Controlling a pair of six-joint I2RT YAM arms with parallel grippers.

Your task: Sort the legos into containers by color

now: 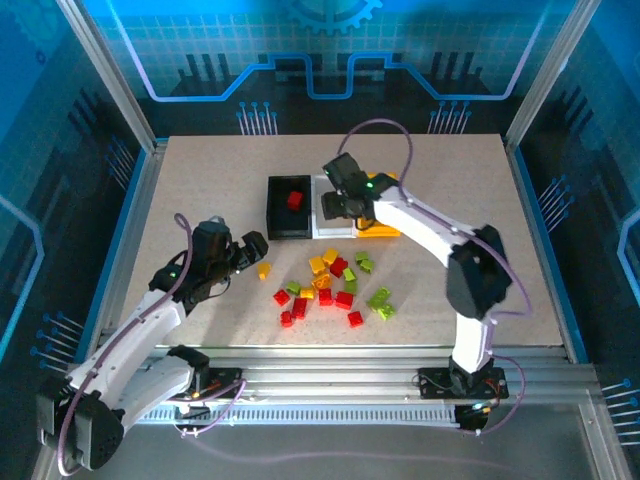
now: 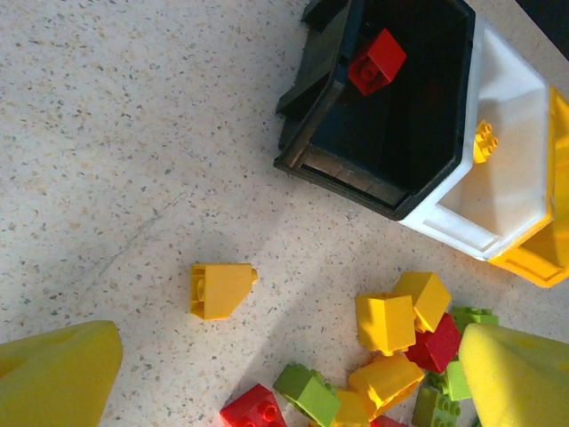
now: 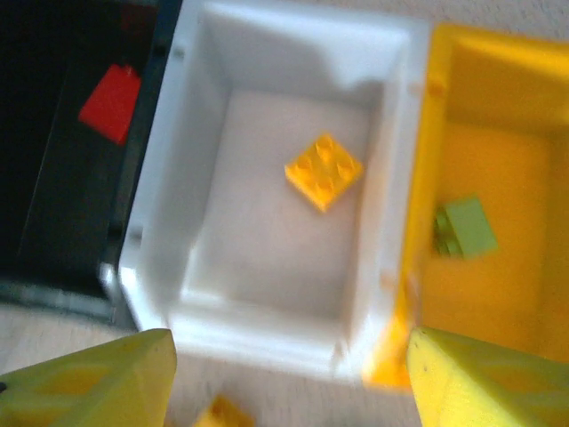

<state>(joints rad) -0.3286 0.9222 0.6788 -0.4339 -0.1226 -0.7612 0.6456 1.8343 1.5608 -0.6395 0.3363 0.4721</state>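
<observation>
Pincer jaws on both arms are seen spread wide, with nothing held between them. The right pincer is held above the white bin, in which one yellow brick is laid. The left pincer is held over the table, just beside a lone yellow brick that is set apart from the loose pile.

Three bins are placed touching in a row: the black bin with one red brick, the white one in the middle, and the yellow bin with one green brick. Red, yellow and lime green bricks are scattered between the bins and the arm bases.

The table is covered in a pale speckled surface. It is enclosed by metal posts and blue translucent walls printed with circuit-like lines and a gear.
</observation>
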